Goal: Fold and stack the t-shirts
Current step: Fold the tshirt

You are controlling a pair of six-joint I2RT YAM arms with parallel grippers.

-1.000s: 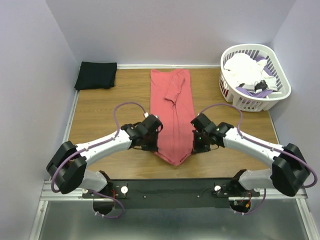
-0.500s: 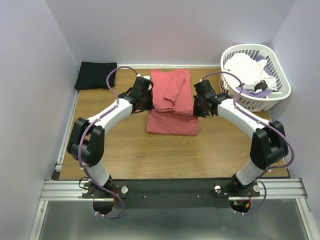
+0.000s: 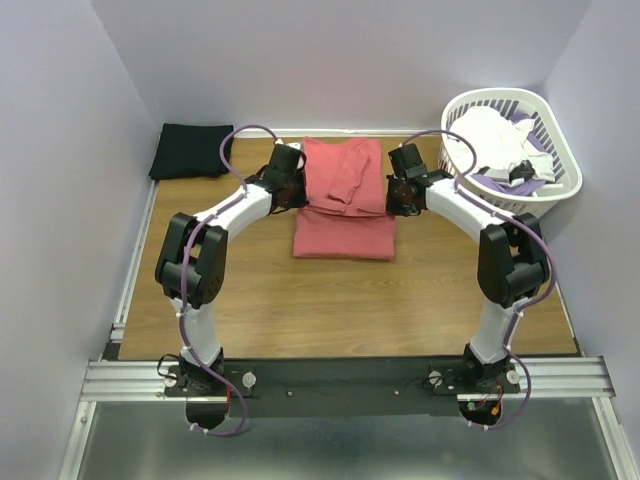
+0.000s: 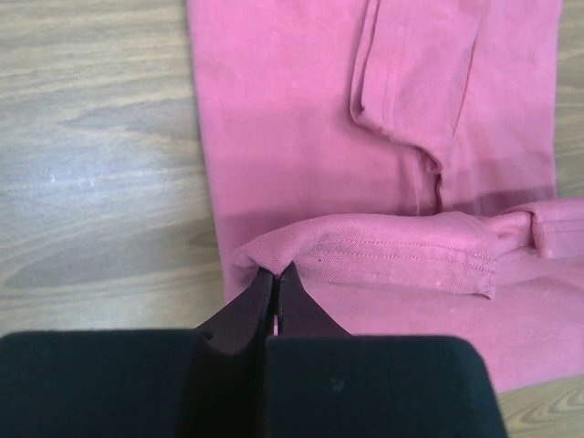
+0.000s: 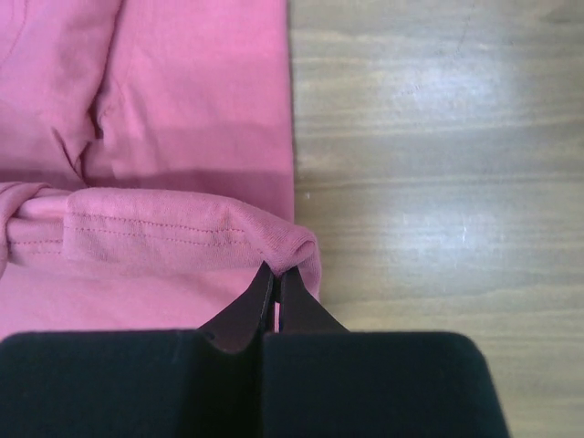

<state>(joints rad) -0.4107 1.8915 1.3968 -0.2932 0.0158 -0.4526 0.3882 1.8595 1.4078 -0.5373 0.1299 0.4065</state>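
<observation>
table [image 3: 270, 300]: wood-grain top
coral-red t-shirt [image 3: 345, 238]: folded over, flat on the wood, between the left fingers [image 4: 245, 315] and the right fingers [image 5: 306, 318], hem pinched by both
black t-shirt [image 3: 191, 151]: folded, well left of the left fingers
basket [image 3: 500, 207]: far, right of the right fingers

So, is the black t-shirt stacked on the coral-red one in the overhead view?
No, the black t-shirt lies folded in the far left corner, well apart from the coral-red t-shirt.
</observation>
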